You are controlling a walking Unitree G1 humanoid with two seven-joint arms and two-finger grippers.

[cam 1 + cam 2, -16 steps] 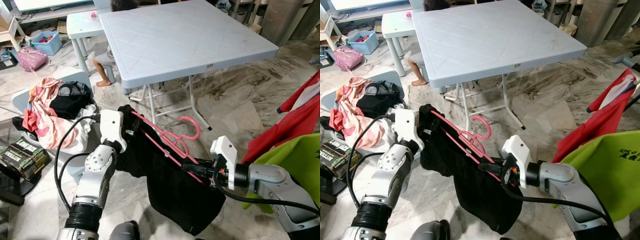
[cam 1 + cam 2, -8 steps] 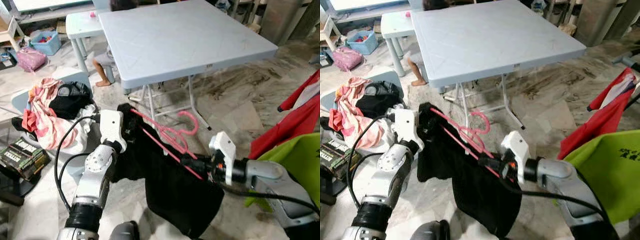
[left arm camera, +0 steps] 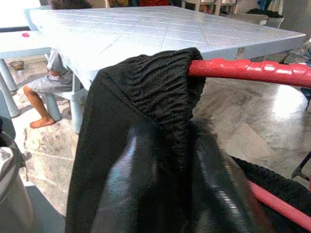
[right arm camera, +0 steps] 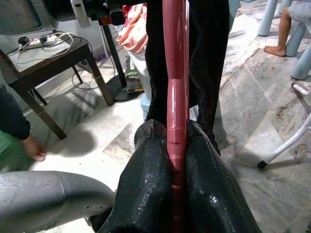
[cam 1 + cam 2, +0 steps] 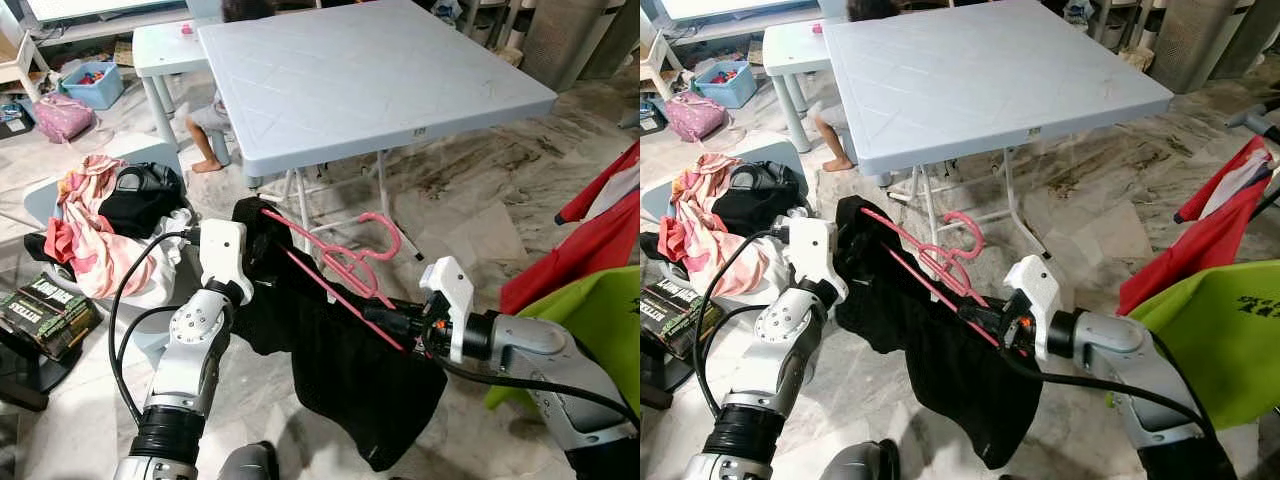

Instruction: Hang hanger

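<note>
Clamping the upper bar of the pink hanger (image 5: 335,262), the right gripper (image 5: 385,318) has both black fingers (image 4: 146,184) pressed against the red-pink rod, as its wrist view shows close up. Right arm: forearm reaching in from the right, roughly level, wrist pointing toward the robot's left. Left gripper (image 5: 256,248): fingers buried in the black garment (image 5: 350,370) at the hanger's far shoulder, pinched on the cloth; the left wrist view shows the gathered waistband draped over the bar end, a detail the head views blur. Left arm: elbow bent, forearm rising upward to the wrist. Hanger: held in the air between both grippers, tilted, hook (image 5: 375,235) pointing toward the grey folding table (image 5: 370,70), below its near edge. Garment: hanging from the bar toward the marble floor (image 5: 470,200). Right wrist view adds a dark side table (image 4: 43,63) and a person's bare foot (image 4: 31,148). Head views add a clothes pile (image 5: 100,225) at left, red and green fabric (image 5: 600,270) at right, a person's leg (image 5: 205,140) beyond the table.
</note>
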